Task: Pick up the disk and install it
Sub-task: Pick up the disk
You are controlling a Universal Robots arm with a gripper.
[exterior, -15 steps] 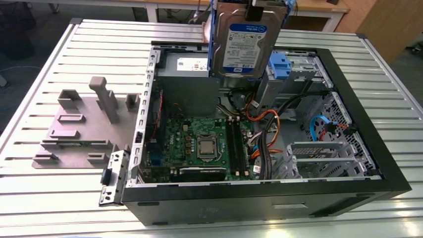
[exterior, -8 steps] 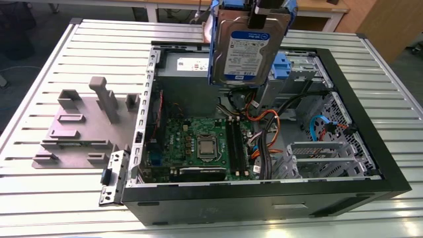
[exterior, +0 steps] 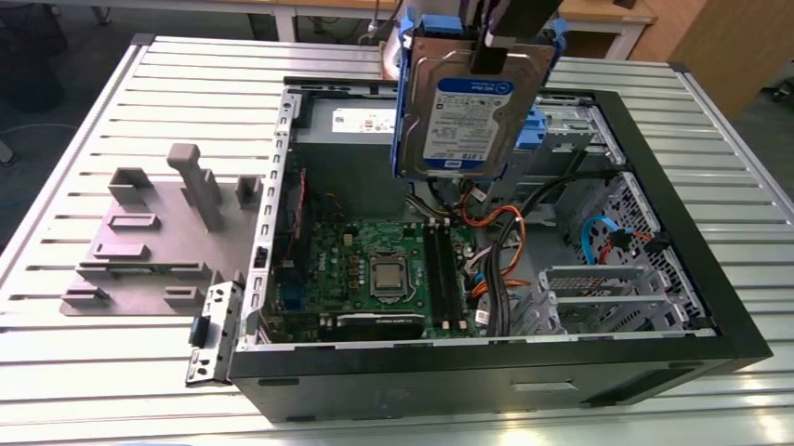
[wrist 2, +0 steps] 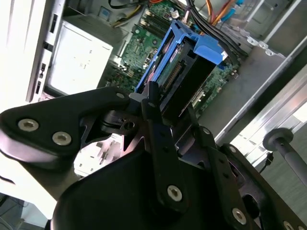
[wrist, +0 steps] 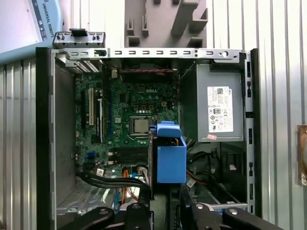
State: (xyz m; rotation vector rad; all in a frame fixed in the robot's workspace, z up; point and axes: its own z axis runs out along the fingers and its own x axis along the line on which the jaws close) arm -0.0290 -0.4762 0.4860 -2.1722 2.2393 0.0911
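One disk [exterior: 469, 116], one open computer case [exterior: 496, 376], one grey slotted stand [exterior: 149, 232], one table [exterior: 186, 84].

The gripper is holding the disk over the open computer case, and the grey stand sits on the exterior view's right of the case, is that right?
Not quite: the grey stand sits on the exterior view's left of the computer case, as the exterior view shows. The gripper does hold the disk over the open case.
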